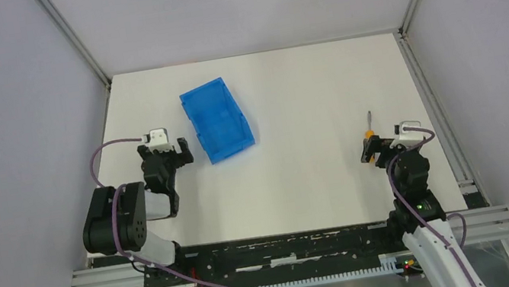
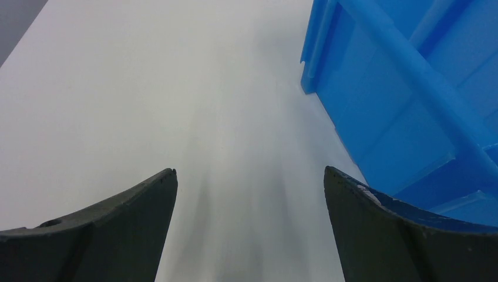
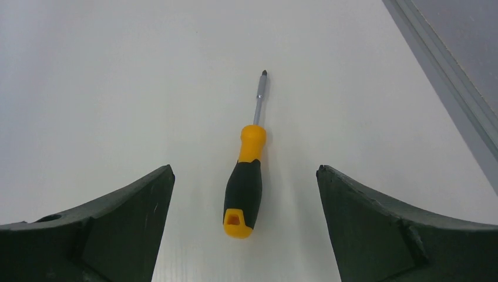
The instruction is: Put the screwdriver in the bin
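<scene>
Left fingers (image 2: 117,226) beside partly cropped bin (image 2: 405,111)

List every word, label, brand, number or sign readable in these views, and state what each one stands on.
No text can be read in any view.
Screwdriver: the handle is plain yellow and black, with no brand or number showing.
Bin: bare blue plastic, no label.
Left arm and right arm: too small in the top view to tell whether they carry any print.
</scene>
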Available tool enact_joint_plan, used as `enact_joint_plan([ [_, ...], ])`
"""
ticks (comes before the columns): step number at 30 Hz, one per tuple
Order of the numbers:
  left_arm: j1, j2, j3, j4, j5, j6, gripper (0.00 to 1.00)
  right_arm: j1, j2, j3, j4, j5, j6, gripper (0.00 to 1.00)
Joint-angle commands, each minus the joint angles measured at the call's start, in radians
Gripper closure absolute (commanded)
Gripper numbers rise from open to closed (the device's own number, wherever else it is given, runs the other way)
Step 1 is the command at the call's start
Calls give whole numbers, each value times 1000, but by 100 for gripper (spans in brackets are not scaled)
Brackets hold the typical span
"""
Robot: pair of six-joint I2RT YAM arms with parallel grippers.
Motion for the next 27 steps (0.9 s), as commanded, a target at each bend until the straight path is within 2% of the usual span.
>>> enact_joint_plan([
  [1, 6, -19, -1, 26, 8, -22, 0, 1, -14, 26, 77, 57, 13, 2],
  [4, 5, -19, -1, 26, 8, -22, 0, 2, 9, 86, 102, 99, 44, 2],
  [6, 5, -18, -1, 26, 8, -22, 0, 1, 45, 149, 106, 69, 21, 2],
  [9, 5, -19, -1, 26, 8, -22, 0, 1, 190, 322, 68, 22, -52, 2],
  [11, 5, -19, -1, 26, 8, -22, 0, 1, 361, 518, -86, 28, -85, 2],
  [14, 5, -20, -2, 26, 7, -22, 0, 0, 691, 859, -407, 73, -107, 2],
  [17, 5, -20, -1, 25, 7, -22, 0, -6, 969, 1065, -636, 94, -135, 2],
  [19, 5, -19, -1, 26, 7, -22, 0, -15, 1077, 1083, -660, 72, -140, 2],
  [22, 5, -19, -1, 26, 8, -22, 0, -42, 1165, 976, -567, 7, -113, 4],
  [24, 5, -19, -1, 26, 7, -22, 0, -52, 1207, 898, -497, -15, -89, 9],
  [27, 5, -19, -1, 26, 7, -22, 0, -61, 1266, 794, -399, -70, -68, 22],
])
